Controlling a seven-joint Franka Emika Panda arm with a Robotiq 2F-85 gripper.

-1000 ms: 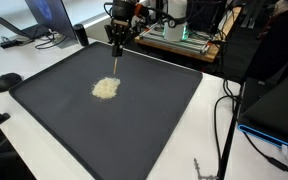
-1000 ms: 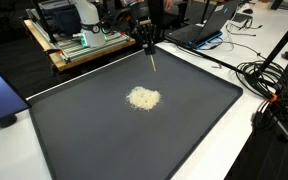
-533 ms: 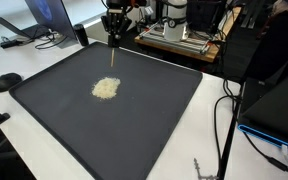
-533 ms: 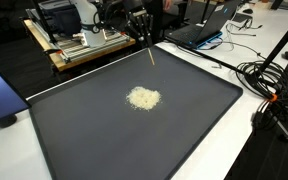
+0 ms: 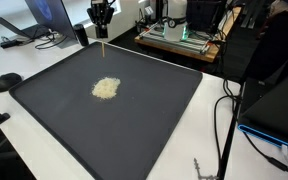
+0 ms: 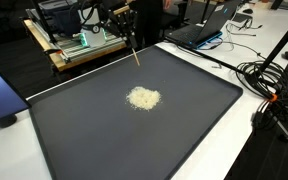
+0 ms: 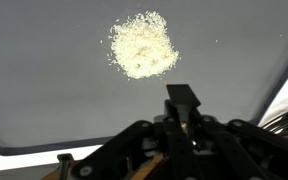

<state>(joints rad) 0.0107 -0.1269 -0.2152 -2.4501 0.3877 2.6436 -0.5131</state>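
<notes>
A small heap of pale grains [image 5: 105, 88] [image 6: 143, 98] [image 7: 144, 45] lies near the middle of a large dark grey mat [image 5: 154, 110] [image 6: 194, 130]. My gripper [image 5: 102, 18] [image 6: 127, 28] hangs above the mat's far edge, well away from the heap. It is shut on a thin light-coloured stick [image 5: 105, 33] [image 6: 134, 55] that points down toward the mat without touching the grains. In the wrist view the gripper [image 7: 181, 100] looks closed, and the heap lies ahead of it.
The mat sits on a white table [image 5: 44, 60]. Behind it are a laptop [image 5: 29, 20], a wooden platform with equipment [image 5: 179, 38] [image 6: 79, 45] and another laptop [image 6: 204, 30]. Cables [image 6: 269, 85] trail at one side, and a dark screen [image 5: 279, 105] stands near them.
The gripper has carried the stick from above the mat's far part sideways toward the far edge and a little higher. The heap of grains has not moved.
</notes>
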